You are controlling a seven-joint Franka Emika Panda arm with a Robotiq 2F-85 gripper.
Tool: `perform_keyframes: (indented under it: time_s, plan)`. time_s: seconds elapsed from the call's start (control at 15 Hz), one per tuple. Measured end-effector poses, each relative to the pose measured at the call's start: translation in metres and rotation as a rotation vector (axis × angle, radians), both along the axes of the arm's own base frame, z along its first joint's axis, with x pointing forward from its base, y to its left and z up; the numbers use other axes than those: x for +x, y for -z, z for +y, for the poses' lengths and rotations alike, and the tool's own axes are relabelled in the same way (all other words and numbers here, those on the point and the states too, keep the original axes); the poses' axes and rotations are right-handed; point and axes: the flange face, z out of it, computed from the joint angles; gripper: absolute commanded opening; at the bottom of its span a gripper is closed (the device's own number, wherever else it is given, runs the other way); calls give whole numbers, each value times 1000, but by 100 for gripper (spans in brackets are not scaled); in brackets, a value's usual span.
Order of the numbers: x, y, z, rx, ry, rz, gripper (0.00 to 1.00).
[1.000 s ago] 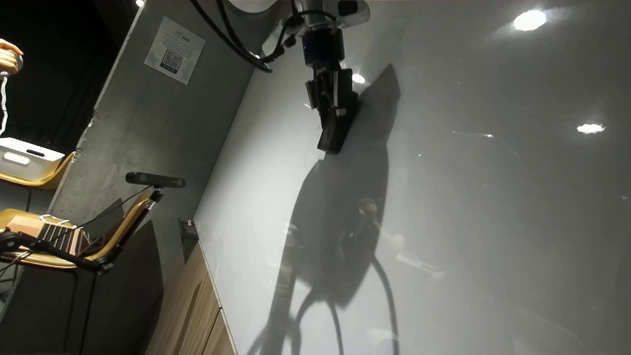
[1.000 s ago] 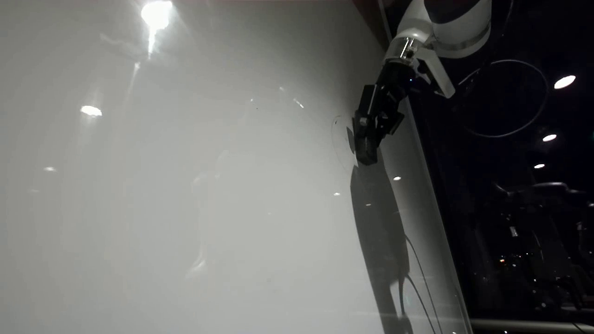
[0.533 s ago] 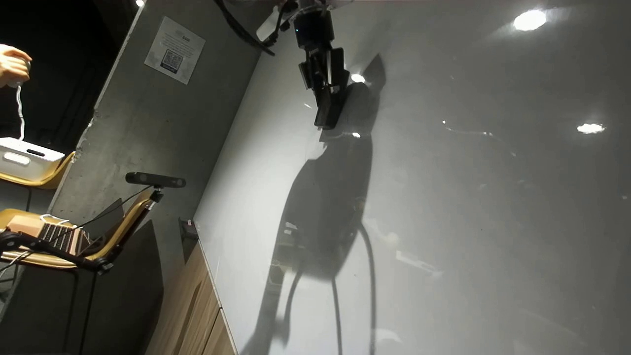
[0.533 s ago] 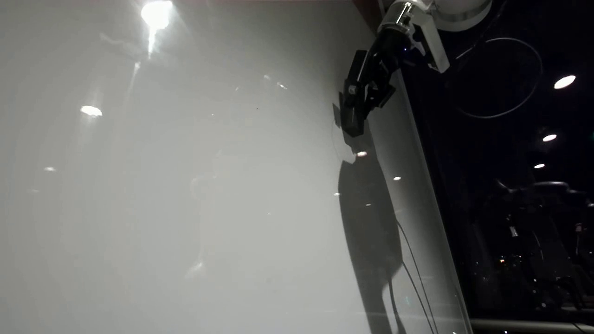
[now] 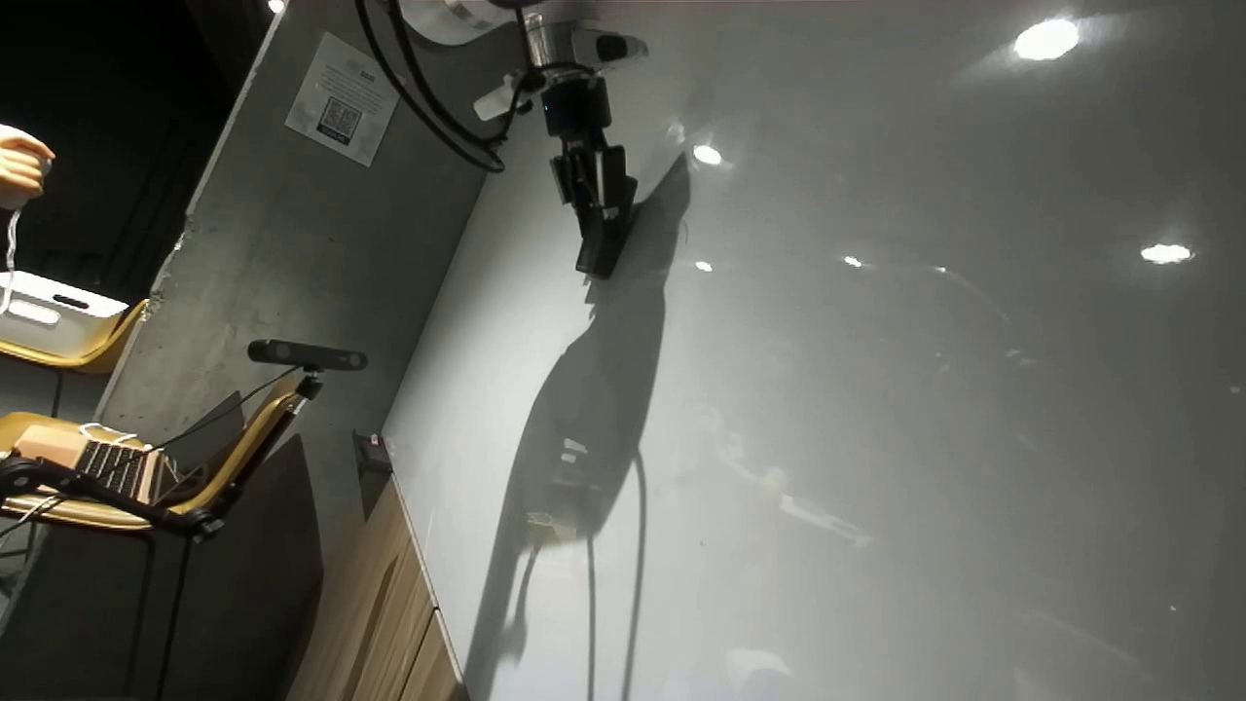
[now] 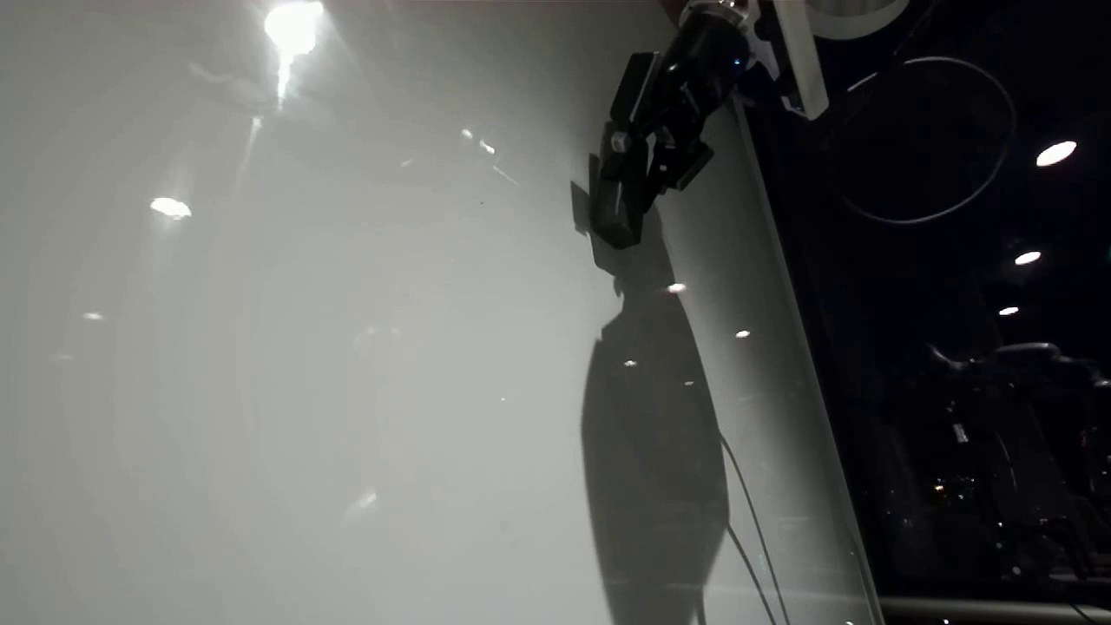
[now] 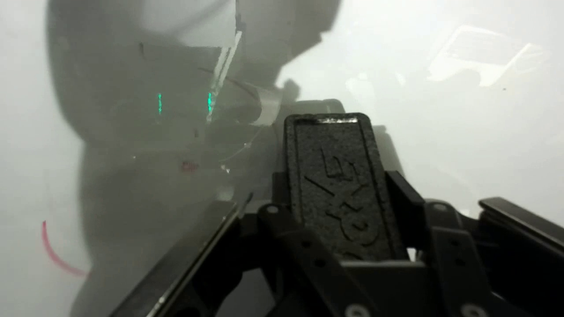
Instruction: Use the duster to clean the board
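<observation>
Pincer (image 7: 346,207), one, black, on the wrist of the arm (image 5: 552,41): jaws parted by just the breadth of the duster and set against its two long sides, holding it. Duster (image 7: 330,149), one, dark, oblong, its front end jutting past the fingertips (image 7: 405,207), incised-looking lines on its upper face; in both exterior views it sits close against the board (image 5: 925,467), though I cannot tell whether its underside touches. Board, one, very large, glossy white, bearing lamp reflections and a broad grey shadow (image 5: 604,419) that runs down from the duster. Marks on it: a red curved stroke (image 7: 59,259) and a red smudge (image 7: 189,166), both apart from the duster. Edges: grey wall (image 5: 321,263) with a paper notice (image 5: 346,97), left of the pincer in an exterior view; wooden panels (image 5: 389,604) along the lower border, well apart from the duster; a long straight edge (image 6: 810,365), right of the pincer in an exterior view, with darkness beyond. Room: a wide stretch of board on the side away from that edge.
</observation>
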Motion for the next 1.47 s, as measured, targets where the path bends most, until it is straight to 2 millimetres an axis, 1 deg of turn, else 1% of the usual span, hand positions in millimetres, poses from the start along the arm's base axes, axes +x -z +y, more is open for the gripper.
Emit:
perform_keyframes:
  time_s: [0.27, 0.47, 0.8, 1.27, 1.47]
  plan:
    - [12, 39, -2, -15, 7, 59, 31]
    - [17, 58, -10, -19, 21, 88, 31]
    - [22, 68, -26, -24, 43, 111, 31]
    - [28, 73, -73, -42, 80, 165, 31]
    - [29, 75, -86, -46, 88, 176, 31]
